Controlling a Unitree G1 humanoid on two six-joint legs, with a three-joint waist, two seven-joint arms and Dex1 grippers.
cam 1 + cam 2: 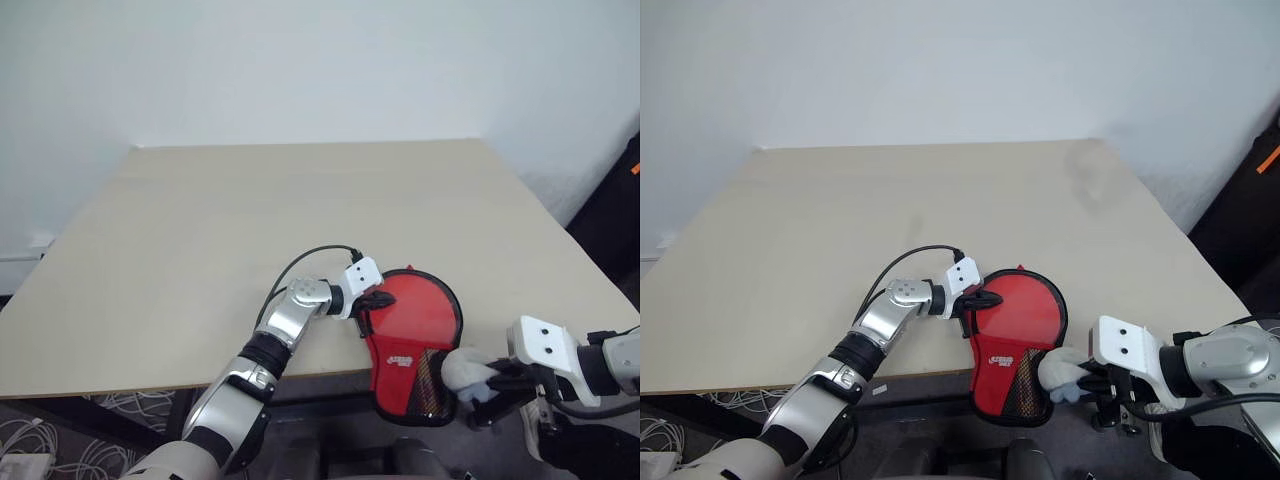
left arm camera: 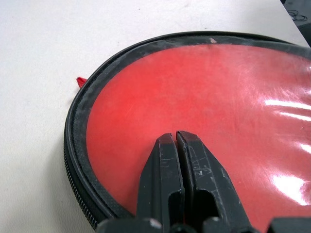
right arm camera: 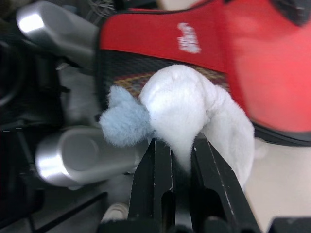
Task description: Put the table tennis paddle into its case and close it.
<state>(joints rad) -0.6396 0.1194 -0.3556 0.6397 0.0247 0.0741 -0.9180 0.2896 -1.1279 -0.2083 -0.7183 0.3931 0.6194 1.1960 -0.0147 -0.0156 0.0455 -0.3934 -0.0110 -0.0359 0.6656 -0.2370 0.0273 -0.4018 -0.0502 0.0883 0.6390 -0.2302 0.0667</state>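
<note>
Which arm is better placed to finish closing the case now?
Probably the right: its gripper is shut on the fluffy white pull at the case's handle end. The left gripper, shut, presses on the clear face, steadying it.

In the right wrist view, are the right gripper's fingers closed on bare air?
No, the right gripper pinches a white fluffy pom-pom that hangs beside the handle end of the case.
</note>
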